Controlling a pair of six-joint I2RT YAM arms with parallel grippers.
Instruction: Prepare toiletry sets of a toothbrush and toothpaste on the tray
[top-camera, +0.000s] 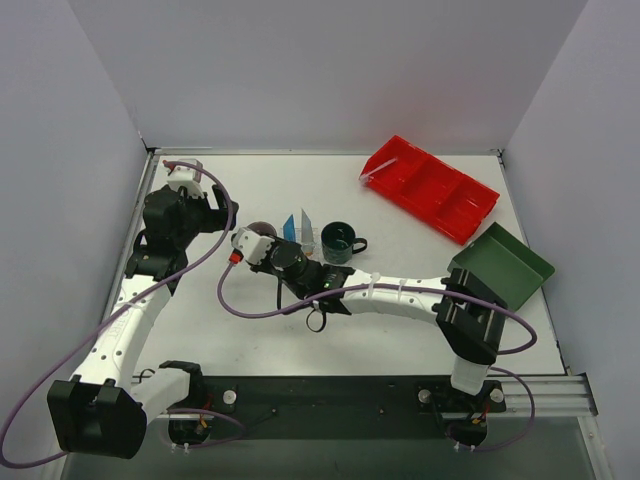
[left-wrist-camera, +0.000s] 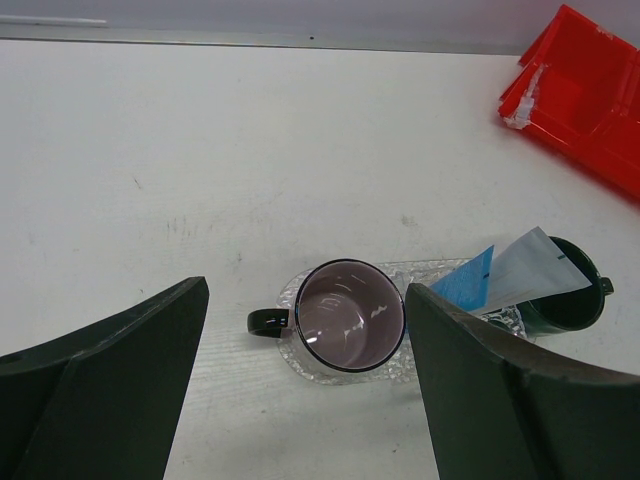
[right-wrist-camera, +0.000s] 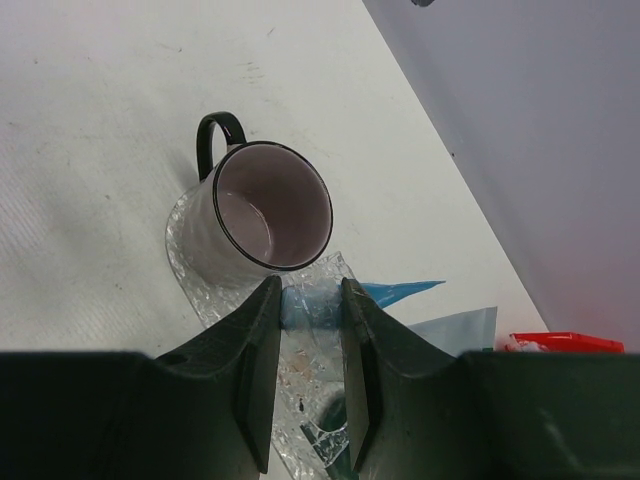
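A blue tube (top-camera: 290, 226) and a white tube (top-camera: 307, 228) stand tilted on the clear glittery oval tray (left-wrist-camera: 290, 352), between a mauve cup (top-camera: 262, 229) and a dark green mug (top-camera: 340, 242). My right gripper (right-wrist-camera: 311, 292) reaches in from the right, its jaws closed on the lower end of the blue tube (right-wrist-camera: 312, 305); the white tube (right-wrist-camera: 455, 328) is just beyond. My left gripper (left-wrist-camera: 307, 290) is open and empty, held above the mauve cup (left-wrist-camera: 350, 315) on the tray's left end. I cannot make out any toothbrush.
A red compartmented bin (top-camera: 430, 187) lies at the back right. A dark green rectangular tray (top-camera: 502, 264) sits at the right edge. The right arm (top-camera: 400, 298) stretches across the middle of the table. Walls close the back and sides.
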